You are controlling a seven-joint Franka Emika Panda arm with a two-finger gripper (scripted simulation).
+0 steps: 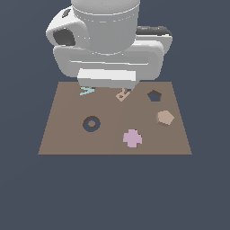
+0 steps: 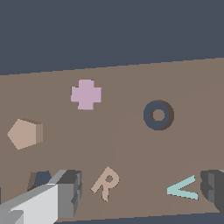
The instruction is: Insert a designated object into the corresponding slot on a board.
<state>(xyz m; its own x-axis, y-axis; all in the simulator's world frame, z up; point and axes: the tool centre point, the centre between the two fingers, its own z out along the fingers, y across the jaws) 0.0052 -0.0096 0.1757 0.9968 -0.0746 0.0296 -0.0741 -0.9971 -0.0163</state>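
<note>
While flat, pentagon block [image 1: 165, 117], straight edge toward slot [image 1: 154, 95]

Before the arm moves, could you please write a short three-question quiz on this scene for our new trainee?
1. True or false: the peach pentagon block already sits in the pentagon slot.
2. Multiple choice: in the exterior view, which piece lies nearest the board's near edge? A) pink cross B) tan R C) teal V
3. Fill in: in the wrist view, the tool has the tan letter ____ between its fingers, untouched.

Key: 1 false; 2 A; 3 R.
</note>
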